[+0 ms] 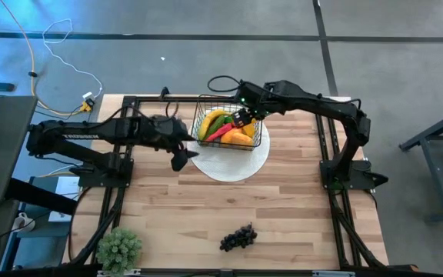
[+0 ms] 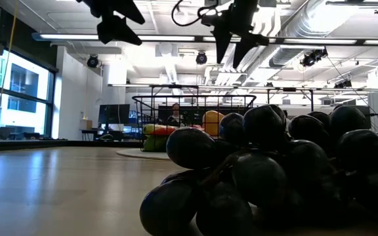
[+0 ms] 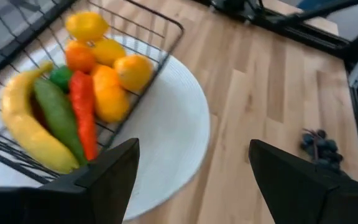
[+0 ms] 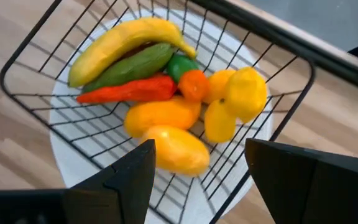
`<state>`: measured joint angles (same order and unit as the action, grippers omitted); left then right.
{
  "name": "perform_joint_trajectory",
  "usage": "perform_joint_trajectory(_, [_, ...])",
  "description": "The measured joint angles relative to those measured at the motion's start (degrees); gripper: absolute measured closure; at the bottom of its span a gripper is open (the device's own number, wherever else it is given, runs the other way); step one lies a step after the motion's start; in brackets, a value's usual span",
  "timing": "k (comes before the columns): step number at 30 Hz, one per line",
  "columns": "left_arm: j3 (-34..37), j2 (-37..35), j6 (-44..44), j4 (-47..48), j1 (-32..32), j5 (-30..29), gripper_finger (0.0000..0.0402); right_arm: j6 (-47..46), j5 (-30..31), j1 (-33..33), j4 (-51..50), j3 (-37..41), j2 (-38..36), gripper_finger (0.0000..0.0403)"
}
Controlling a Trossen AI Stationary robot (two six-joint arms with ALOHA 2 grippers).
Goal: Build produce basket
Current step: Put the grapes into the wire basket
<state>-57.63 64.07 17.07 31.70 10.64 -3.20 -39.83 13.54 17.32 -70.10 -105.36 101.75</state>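
Basket (image 1: 224,123) of produce sits on the white plate (image 1: 233,163), grapes (image 1: 238,238) well apart from it.
Right gripper (image 1: 244,117) hovers above the basket, jaws wide, empty; left gripper (image 1: 181,153) beside the plate, jaws wide, empty.

Basket (image 1: 225,127) sits on the plate (image 1: 233,163), toward the table's (image 1: 298,208) far edge, centre. In the basket: banana (image 4: 126,43), cucumber (image 4: 132,65), chili pepper (image 4: 129,89), mangoes (image 4: 173,149), lemons (image 4: 246,92), packed touching. Grapes (image 1: 238,237) lie alone near the front edge, well apart. Potted plant (image 1: 119,249) at front-left corner.
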Motion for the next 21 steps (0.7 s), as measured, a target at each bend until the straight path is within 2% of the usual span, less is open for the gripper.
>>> perform_joint_trajectory(10, [0.0, 3.4, 4.8, -2.0, -9.5, -7.1, 0.0108, -6.6, 2.1, -4.9, 0.0, 0.0, 0.0, 0.0174])
perform_joint_trajectory(21, [0.0, 9.5, 15.8, -5.9, -20.0, -13.8, 0.0108, -10.4, 4.4, -8.2, -0.9, 0.0, 0.0, 0.0174])
